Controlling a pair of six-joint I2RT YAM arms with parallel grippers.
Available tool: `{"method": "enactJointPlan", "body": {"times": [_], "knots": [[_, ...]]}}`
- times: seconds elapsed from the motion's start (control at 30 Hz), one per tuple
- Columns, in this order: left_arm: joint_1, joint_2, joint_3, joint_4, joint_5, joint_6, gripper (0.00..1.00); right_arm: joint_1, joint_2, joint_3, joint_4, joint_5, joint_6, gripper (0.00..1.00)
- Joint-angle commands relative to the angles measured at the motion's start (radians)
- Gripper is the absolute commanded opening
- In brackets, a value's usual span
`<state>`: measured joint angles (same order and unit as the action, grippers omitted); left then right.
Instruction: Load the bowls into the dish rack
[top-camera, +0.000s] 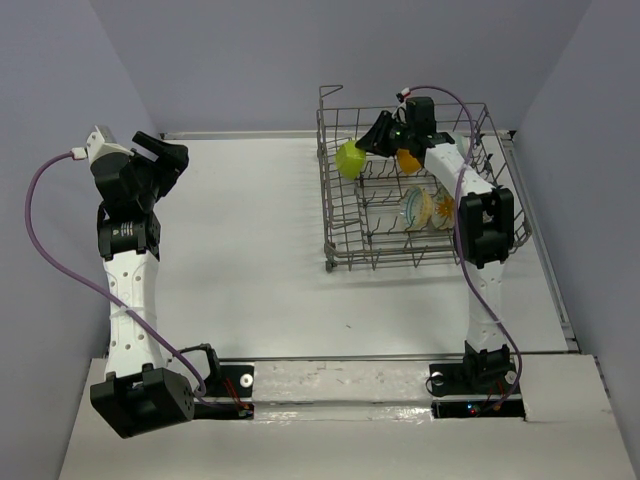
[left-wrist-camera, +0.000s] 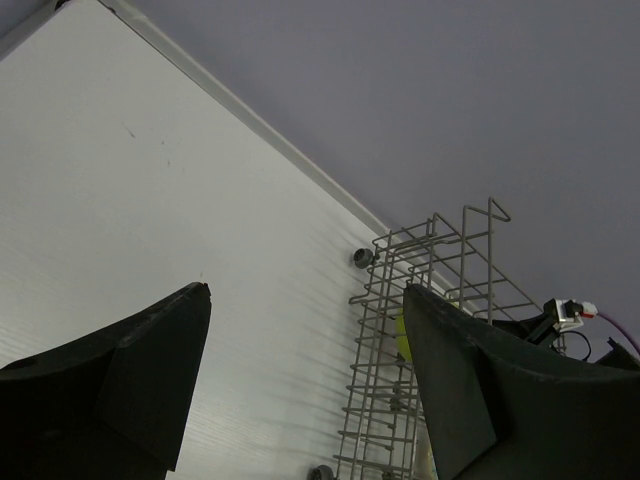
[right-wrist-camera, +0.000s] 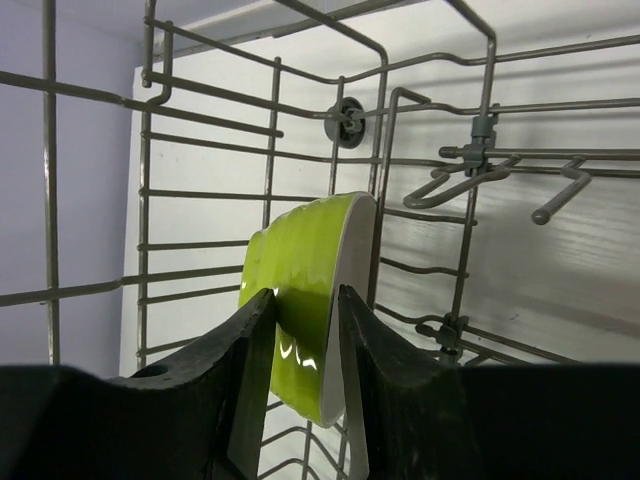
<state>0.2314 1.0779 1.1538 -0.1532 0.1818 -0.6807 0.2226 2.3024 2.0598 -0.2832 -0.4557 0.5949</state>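
Note:
A lime-green bowl (top-camera: 350, 158) (right-wrist-camera: 305, 270) with a white inside stands on edge in the far left corner of the grey wire dish rack (top-camera: 400, 262) (right-wrist-camera: 270, 130). My right gripper (top-camera: 373, 140) (right-wrist-camera: 305, 292) reaches into the rack from the right, its jaws closed on either side of this bowl's wall. An orange bowl (top-camera: 408, 160) sits just behind that gripper. Two patterned bowls (top-camera: 418, 208) (top-camera: 443, 210) stand on edge in the middle of the rack. My left gripper (top-camera: 170, 155) (left-wrist-camera: 305, 290) hangs open and empty over the table's left side.
The rack (left-wrist-camera: 380, 350) has tall wire sides, upright tines and small wheels (right-wrist-camera: 349, 121) on its frame. A sliver of the green bowl (left-wrist-camera: 399, 335) shows through the wires in the left wrist view. Grey walls close in the white table (top-camera: 250, 240).

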Motion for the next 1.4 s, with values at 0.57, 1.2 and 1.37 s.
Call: {"method": "enactJointPlan", "body": {"times": [0.57, 1.2, 1.37], "knots": [[0.006, -0.009, 0.000, 0.058, 0.025, -0.005, 0.87, -0.003, 0.003, 0.036, -0.134, 0.071, -0.095, 0.38], [0.005, -0.022, -0.009, 0.064, 0.033, -0.003, 0.86, -0.003, -0.109, 0.155, -0.136, 0.074, -0.110, 0.62], [0.005, -0.024, -0.009, 0.070, 0.056, 0.001, 0.87, -0.003, -0.195, 0.155, -0.108, 0.046, -0.119, 0.90]]}}
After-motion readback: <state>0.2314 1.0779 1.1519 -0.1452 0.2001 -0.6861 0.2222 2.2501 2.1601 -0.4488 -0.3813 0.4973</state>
